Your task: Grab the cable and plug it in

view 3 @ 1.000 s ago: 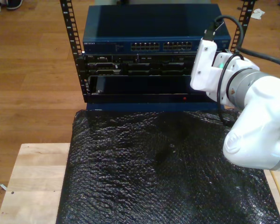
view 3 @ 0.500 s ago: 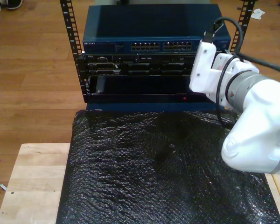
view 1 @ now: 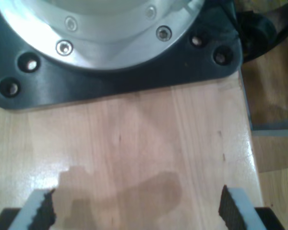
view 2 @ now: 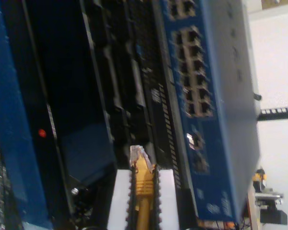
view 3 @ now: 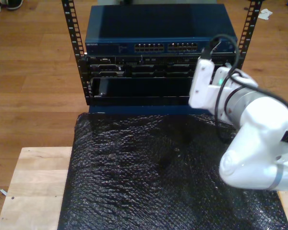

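Observation:
In the second wrist view my second gripper (view 2: 144, 173) is shut on the cable (view 2: 144, 206), a yellow-orange lead. Its clear plug (view 2: 138, 154) sticks out past the white fingers (view 2: 121, 196). The plug points at the dark rack units, a short way from the blue network switch (view 2: 221, 120) and its rows of ports (view 2: 194, 72). In the exterior view the second arm's white wrist (view 3: 202, 84) hangs in front of the rack, below the switch (view 3: 153, 33), at the view's right. My first gripper (view 1: 137, 211) is open over bare wood, with nothing between its fingers (view 1: 41, 211).
A black bubble-wrap mat (view 3: 158, 172) covers the wooden table (view 3: 33, 187) in front of the rack. Perforated rack rails (view 3: 72, 28) flank the switch. A black and silver arm base (view 1: 110, 67) is bolted to the wood. Thick black cables (view 3: 225, 43) loop over the wrist.
The second arm's wrist has moved toward the exterior view's left and slightly down, across the rack front. The rack and mat have not moved.

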